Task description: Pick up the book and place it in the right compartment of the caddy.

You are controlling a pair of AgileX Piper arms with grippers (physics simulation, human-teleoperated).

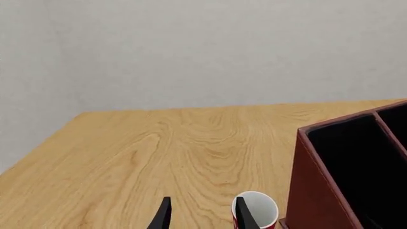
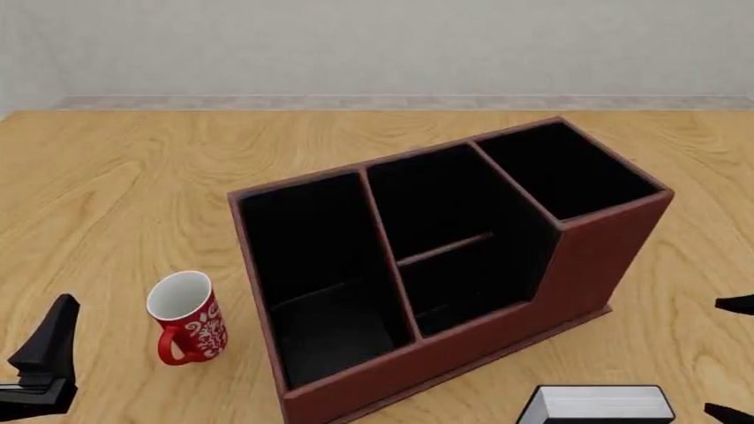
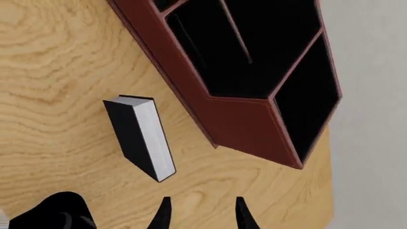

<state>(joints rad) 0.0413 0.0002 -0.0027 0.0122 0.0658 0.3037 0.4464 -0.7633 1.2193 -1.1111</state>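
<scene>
— Wood-grain table runs back to a plain pale wall. What sits on it for you?

— Your caddy, reddish-brown with a black inside, stands at an angle near the middle. Its right compartment, the tall-walled end section, is at the far right end. A red mug with a white inside stands upright just off the caddy's left end, not touching it.

— And the book?

— Your book stands on the table in front of the caddy's right part, near it but apart, white page edges showing. In the right wrist view the book is free, with nothing gripping it.

— How are your arms?

— Your right gripper has its fingers spread, holding nothing, close to the book. Your left gripper is parted too, empty, its fingers beside the mug; from the front it sits low at the left edge.
</scene>
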